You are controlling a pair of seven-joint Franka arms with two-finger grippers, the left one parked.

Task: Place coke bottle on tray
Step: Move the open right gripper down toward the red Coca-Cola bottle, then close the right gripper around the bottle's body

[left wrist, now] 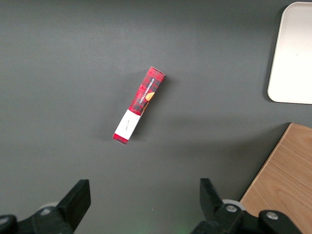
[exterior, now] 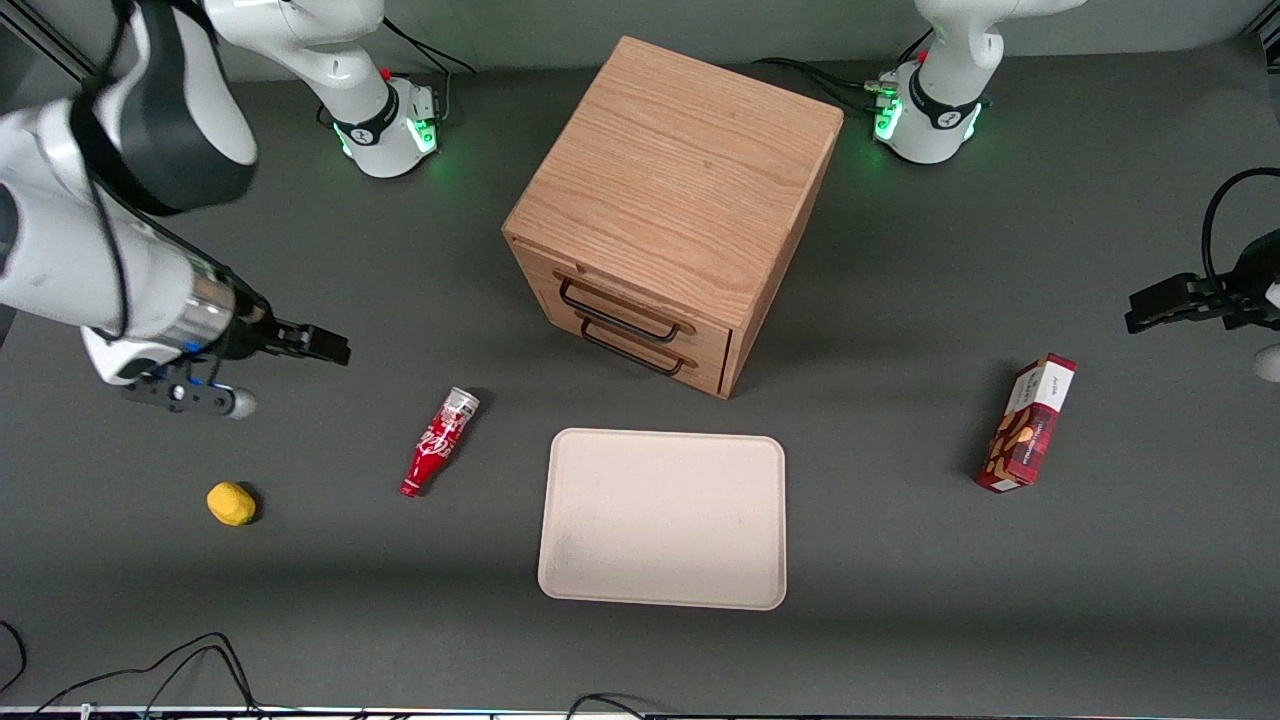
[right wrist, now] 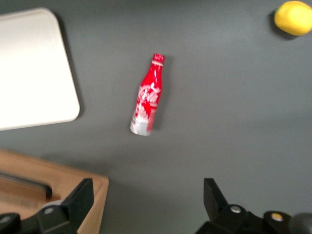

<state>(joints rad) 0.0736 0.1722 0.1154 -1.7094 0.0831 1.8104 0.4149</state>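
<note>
Bottle, red with white script, seemingly on its side; pincer spread above.

Your working arm is glossy white with a broad black joint cover and a silver ring near the wrist, where a small blue light glows. Your gripper is matte black with blocky fingers; at its 4 o'clock, a grey screw and a yellow dot sit on the black mount. Each white base carries a black band, green lights and black cables.
</note>
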